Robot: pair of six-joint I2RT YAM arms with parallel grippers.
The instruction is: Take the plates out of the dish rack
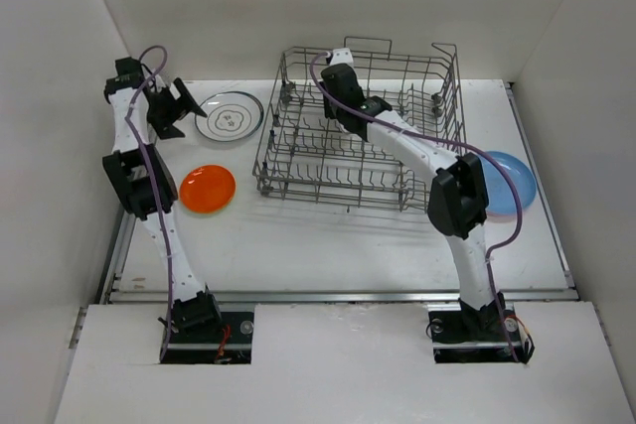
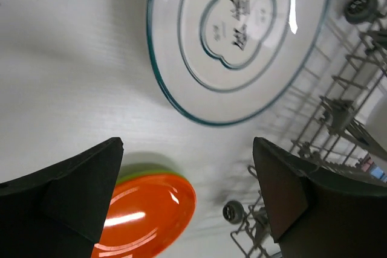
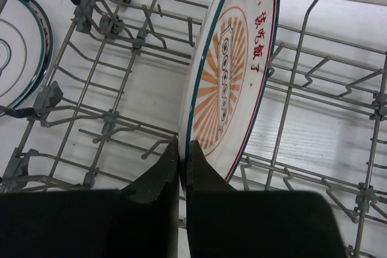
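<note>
The grey wire dish rack (image 1: 363,131) stands at the back centre of the table. Inside it, a white plate with an orange sunburst face and a teal and red rim (image 3: 233,70) stands upright between the tines. My right gripper (image 3: 184,149) is shut on that plate's lower rim. My left gripper (image 2: 187,179) hangs open and empty over the table left of the rack. Just beyond it lies a white plate with a dark teal rim (image 2: 242,34), flat on the table. An orange plate (image 2: 145,216) with a lime green underside lies nearer the front.
A light blue plate (image 1: 507,184) lies flat on the table right of the rack, partly behind my right arm's elbow. White walls close in the table on the left, back and right. The rack's small wheels (image 2: 233,211) sit well away from my left gripper.
</note>
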